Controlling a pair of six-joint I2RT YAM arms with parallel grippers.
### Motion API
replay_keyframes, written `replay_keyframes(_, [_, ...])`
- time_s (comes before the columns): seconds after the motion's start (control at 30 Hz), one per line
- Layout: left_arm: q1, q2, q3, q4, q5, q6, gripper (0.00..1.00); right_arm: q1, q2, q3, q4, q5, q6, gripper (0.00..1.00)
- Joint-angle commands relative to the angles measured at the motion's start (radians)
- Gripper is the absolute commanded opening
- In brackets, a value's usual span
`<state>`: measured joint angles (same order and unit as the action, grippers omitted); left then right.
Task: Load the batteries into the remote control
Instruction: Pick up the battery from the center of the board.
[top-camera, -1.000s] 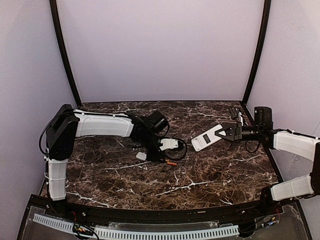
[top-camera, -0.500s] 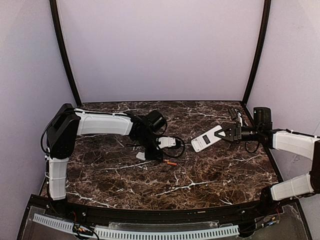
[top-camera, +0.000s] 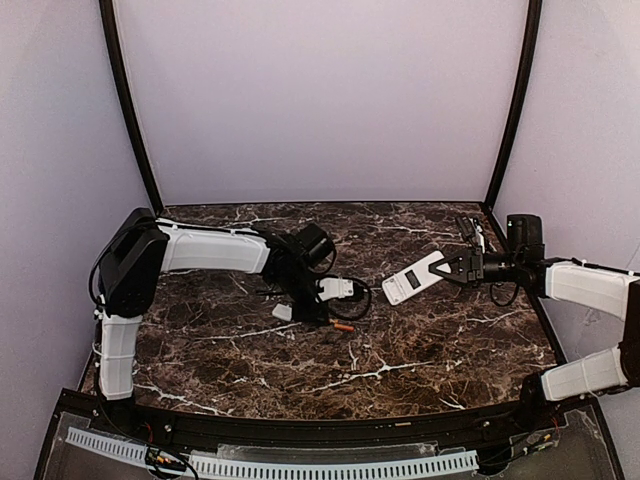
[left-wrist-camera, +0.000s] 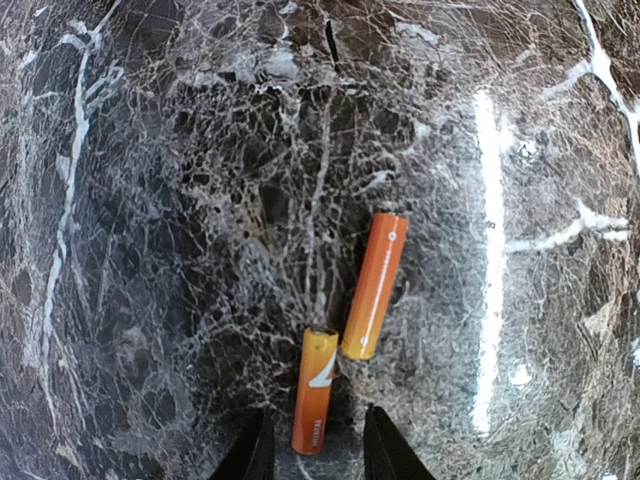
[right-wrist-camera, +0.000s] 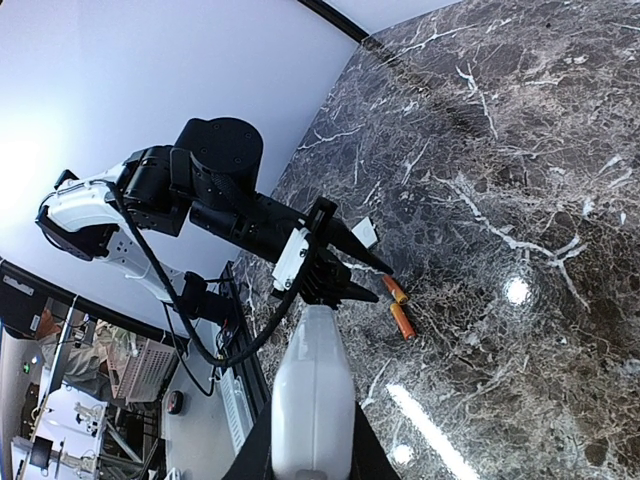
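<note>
Two orange batteries lie on the dark marble table, end near end. In the left wrist view the nearer battery (left-wrist-camera: 315, 390) has its lower end between my left gripper's (left-wrist-camera: 318, 452) open fingertips, with a gap on each side. The farther battery (left-wrist-camera: 375, 285) lies just beyond, tilted right. Seen from above, the left gripper (top-camera: 328, 316) points down at the batteries (top-camera: 343, 326). My right gripper (top-camera: 456, 266) is shut on the narrow end of the white remote control (top-camera: 413, 277), holding it above the table; its plain white back (right-wrist-camera: 312, 400) faces the right wrist camera.
A small white flat piece (top-camera: 283, 312) lies on the table just left of the left gripper. A black cable loops around the left wrist (top-camera: 362, 300). Lilac walls and black frame posts enclose the table on three sides.
The left arm has shifted only slightly over the batteries, its jaws staying about as wide. The right arm and the remote control have not moved.
</note>
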<state>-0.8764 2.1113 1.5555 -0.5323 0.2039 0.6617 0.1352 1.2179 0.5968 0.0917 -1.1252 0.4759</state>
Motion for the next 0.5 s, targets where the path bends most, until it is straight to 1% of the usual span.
replay_keyframes(0.0, [-0.019, 0.004, 0.033, -0.029, 0.027, 0.029, 0.31, -0.006, 0.004, -0.002, 0.032, -0.012, -0.015, 0.0])
replay_keyframes(0.1, [-0.032, 0.006, 0.042, -0.026, 0.033, 0.034, 0.32, -0.006, 0.006, -0.003, 0.033, -0.013, -0.017, 0.0])
replay_keyframes(0.27, [-0.052, 0.015, 0.074, -0.021, 0.055, 0.039, 0.38, -0.008, 0.003, -0.003, 0.03, -0.007, -0.02, 0.0])
replay_keyframes(0.47, [-0.077, 0.062, 0.141, -0.058, 0.056, 0.064, 0.38, -0.025, -0.013, -0.007, 0.021, 0.008, -0.02, 0.0])
